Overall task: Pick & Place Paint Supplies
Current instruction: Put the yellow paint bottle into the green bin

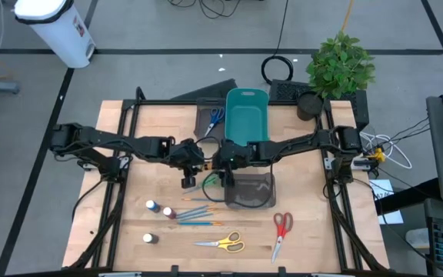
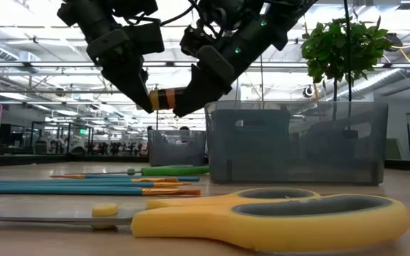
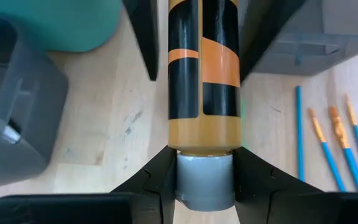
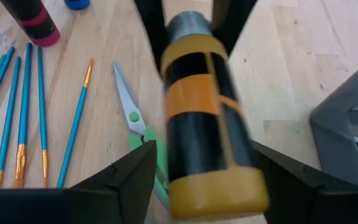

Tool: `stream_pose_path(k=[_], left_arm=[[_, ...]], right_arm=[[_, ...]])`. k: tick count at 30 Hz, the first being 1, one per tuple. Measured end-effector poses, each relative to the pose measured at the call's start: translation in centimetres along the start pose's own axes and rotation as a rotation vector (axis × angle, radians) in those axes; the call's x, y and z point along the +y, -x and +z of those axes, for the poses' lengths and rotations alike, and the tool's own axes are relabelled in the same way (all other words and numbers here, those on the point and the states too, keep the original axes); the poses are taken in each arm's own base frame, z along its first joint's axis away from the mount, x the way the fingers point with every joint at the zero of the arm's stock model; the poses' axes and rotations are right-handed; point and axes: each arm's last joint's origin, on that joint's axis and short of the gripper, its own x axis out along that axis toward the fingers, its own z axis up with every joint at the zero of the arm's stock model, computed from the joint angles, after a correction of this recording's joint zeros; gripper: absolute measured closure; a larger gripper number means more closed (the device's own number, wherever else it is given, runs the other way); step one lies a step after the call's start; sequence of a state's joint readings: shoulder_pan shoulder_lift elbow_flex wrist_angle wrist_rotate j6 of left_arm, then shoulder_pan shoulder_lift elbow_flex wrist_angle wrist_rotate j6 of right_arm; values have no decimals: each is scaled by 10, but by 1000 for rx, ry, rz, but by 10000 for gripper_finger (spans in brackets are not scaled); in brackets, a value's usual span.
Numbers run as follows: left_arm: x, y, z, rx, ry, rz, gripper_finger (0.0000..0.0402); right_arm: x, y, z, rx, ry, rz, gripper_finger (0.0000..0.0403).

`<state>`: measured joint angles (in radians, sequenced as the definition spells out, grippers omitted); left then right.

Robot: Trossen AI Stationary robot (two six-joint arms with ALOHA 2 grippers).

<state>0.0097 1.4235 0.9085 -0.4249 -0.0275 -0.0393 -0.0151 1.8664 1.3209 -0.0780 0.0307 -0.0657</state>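
Nearest the left wrist camera, the left gripper (image 3: 205,180) pinches the grey cap of a small yellow paint bottle with a black-and-orange label (image 3: 204,68), fingers closed narrowly on that cap. The bottle hangs in the air between the two arms, above the bare wood of the table (image 1: 298,242). At its far end the right gripper (image 4: 204,171) brackets the bottle's base with its fingers spread; whether they press on it yet I cannot tell. Beyond lie thin blue-and-orange brushes (image 1: 194,215), green-handled scissors (image 4: 143,146), and the dark grey plastic tray (image 1: 251,191) just beside the right gripper. This looks like a handover: next the right fingers must close firmly before the left lets go.
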Motion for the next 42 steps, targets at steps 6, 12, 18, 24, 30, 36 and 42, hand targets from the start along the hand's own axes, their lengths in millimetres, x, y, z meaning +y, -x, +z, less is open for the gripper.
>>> stream_pose_path(k=[6,12,18,24,30,36,42], left_arm=[[-2,0,-1,7,17,-28,284],[-7,1,-1,9,20,-35,284],[-8,0,-1,5,26,-40,283],[-7,6,1,-20,-12,-46,193],[-5,39,17,-129,10,-43,116],[-4,84,29,-289,-65,-42,80],[-2,127,25,-482,-195,-12,71]], right_arm=[[1,0,2,-16,3,3,234],[5,0,4,-44,8,17,275],[11,0,4,-43,27,27,299],[12,4,6,-48,-15,22,299],[10,24,14,-51,-39,27,300],[9,45,26,-109,-41,25,301],[7,66,26,-143,-43,4,301]])
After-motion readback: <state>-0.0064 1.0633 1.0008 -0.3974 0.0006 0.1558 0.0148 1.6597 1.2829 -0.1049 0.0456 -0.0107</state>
